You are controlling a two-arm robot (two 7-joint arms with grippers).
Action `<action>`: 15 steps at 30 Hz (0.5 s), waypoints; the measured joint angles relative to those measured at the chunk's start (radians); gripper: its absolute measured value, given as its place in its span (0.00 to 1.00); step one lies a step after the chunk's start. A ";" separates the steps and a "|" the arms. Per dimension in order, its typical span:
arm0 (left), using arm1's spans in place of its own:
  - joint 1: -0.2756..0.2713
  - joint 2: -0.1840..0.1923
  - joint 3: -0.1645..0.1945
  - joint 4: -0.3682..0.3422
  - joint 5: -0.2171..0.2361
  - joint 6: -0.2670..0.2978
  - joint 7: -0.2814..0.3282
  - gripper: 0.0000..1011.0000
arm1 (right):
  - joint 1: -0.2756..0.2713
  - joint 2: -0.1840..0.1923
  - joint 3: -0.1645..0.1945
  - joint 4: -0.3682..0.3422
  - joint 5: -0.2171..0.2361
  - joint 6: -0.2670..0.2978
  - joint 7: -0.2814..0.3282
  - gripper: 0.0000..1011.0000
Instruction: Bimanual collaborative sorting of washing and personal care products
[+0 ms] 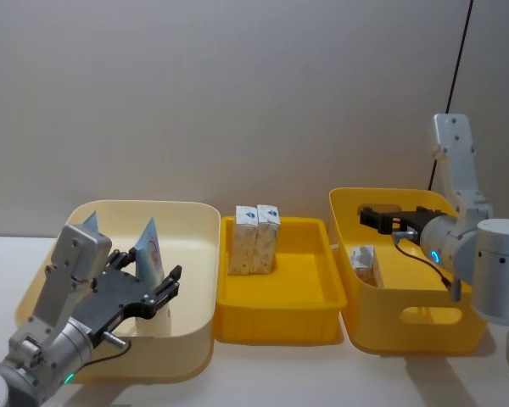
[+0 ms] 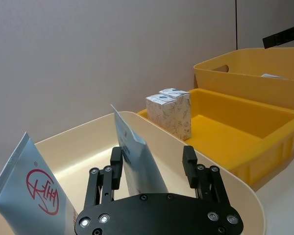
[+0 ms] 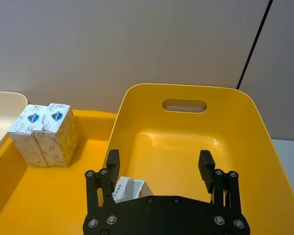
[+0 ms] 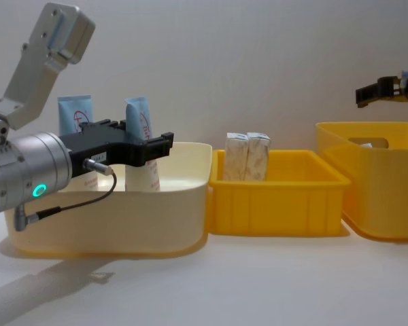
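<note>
Two tall light-blue-and-white squeeze tubes stand upright in the cream bin (image 1: pixel 199 254), which sits just left of the shallow yellow tray (image 1: pixel 276 320). The nearer tube (image 1: pixel 153 250), the one closer to the tray, stands between the spread fingers of the left gripper (image 2: pixel 152 164). It is closer to one finger, and I cannot tell whether it touches that finger. The farther tube (image 2: pixel 34 188), which has a red round logo, stands clear of the gripper on the side away from the tray. Inside the tray, toward its back left corner, two beige-patterned cartons (image 1: pixel 244 242) with blue marks stand upright, touching side by side. Just right of the tray is a deeper yellow bin (image 1: pixel 407 326) with handle cut-outs. One more carton (image 1: pixel 365 263) leans inside it, near the wall that faces the tray. The right gripper (image 1: pixel 369 216) hovers above this bin with its fingers spread wide, holding nothing.
</note>
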 joint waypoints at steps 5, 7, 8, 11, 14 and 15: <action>0.000 -0.001 0.001 0.001 0.001 0.001 -0.001 0.62 | 0.000 0.000 0.000 0.000 0.000 0.000 0.000 0.99; -0.001 -0.001 0.001 0.001 0.001 0.001 -0.002 0.58 | 0.000 0.000 0.000 0.000 0.000 0.000 0.000 0.99; -0.001 -0.001 0.001 0.001 0.001 0.001 -0.002 0.54 | 0.000 0.000 0.000 0.000 0.000 0.000 0.000 0.99; -0.001 -0.001 0.001 0.001 0.001 0.001 -0.002 0.46 | 0.000 0.000 0.000 0.000 0.000 0.000 0.000 0.99; -0.001 -0.001 0.001 0.001 0.001 0.002 -0.003 0.36 | 0.000 0.000 0.000 0.000 0.000 0.000 0.000 0.99; -0.001 -0.001 0.001 0.001 0.001 0.002 -0.003 0.33 | 0.000 0.000 0.000 0.000 0.000 0.000 0.000 0.99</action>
